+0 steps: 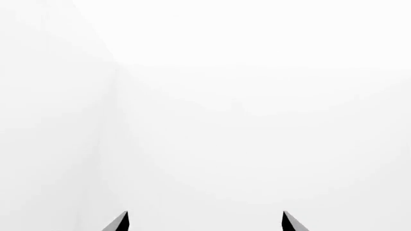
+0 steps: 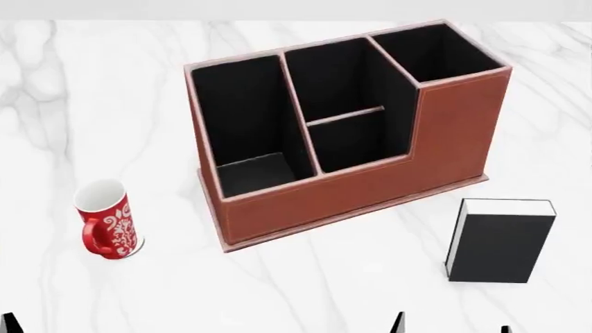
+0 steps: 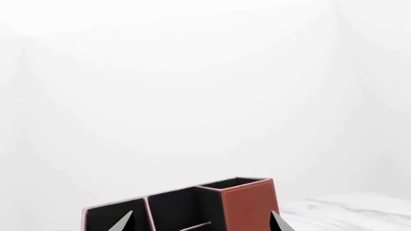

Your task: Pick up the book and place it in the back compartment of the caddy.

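Note:
The reddish-brown caddy [image 2: 370, 180] stands mid-table, its black compartments open upward and its tall end to the right. The book [image 2: 500, 243] rests on the marble to the right of and nearer than the caddy, black cover showing and a white page edge along its far side. My right gripper [image 2: 451, 326] is open, its tips poking in at the bottom edge just nearer than the book. In the right wrist view the right gripper [image 3: 200, 224] faces the caddy [image 3: 247, 204] with nothing between its fingers. My left gripper [image 1: 205, 224] is open and sees only white.
A red-and-white mug [image 2: 109, 220] stands on the white marble table [image 2: 306, 284], left of the caddy. One left fingertip [image 2: 10, 323] shows at the bottom left corner. The table's far edge runs just behind the caddy.

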Controlling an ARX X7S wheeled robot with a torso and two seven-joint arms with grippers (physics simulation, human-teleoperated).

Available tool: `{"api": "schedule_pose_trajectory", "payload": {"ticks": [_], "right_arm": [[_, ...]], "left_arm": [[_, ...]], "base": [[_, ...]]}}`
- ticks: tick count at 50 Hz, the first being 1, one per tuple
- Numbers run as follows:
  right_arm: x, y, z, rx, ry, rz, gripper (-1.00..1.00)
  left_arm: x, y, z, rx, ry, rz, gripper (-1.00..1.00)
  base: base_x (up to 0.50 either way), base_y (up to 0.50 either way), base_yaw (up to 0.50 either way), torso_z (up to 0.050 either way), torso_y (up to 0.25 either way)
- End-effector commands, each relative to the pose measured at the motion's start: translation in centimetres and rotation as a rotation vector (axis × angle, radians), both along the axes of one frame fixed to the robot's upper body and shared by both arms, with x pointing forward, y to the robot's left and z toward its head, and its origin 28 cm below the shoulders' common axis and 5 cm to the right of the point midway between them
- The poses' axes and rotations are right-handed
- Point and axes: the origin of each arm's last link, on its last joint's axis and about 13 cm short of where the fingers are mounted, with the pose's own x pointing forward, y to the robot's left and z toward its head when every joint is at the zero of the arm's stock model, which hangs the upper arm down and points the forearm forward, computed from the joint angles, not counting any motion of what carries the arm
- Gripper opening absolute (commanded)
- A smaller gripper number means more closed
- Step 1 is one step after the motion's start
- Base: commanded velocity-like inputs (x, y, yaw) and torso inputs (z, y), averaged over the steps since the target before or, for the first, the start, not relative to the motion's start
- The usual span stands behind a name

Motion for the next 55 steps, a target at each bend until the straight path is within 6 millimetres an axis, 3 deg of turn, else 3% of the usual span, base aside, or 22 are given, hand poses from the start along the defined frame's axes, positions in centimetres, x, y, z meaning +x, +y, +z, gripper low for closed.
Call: {"api": "schedule_pose_trajectory", "payload": {"ticks": [1, 55], "right_arm": [[0.04, 0.02, -0.01, 0.001, 0.004, 0.002, 1.00], [0.17, -0.02, -0.07, 0.010, 0.018, 0.008, 1.00]], "left_arm": [[0.11, -0.02, -0.03, -0.001, 0.009, 0.002, 1.00], [0.20, -0.01, -0.13, -0.001, 0.017, 0.001, 1.00]], "base": [[0.00, -0.07, 0.00, 0.000, 0.000], [-0.03, -0.17, 0.00, 0.000, 0.000]]}}
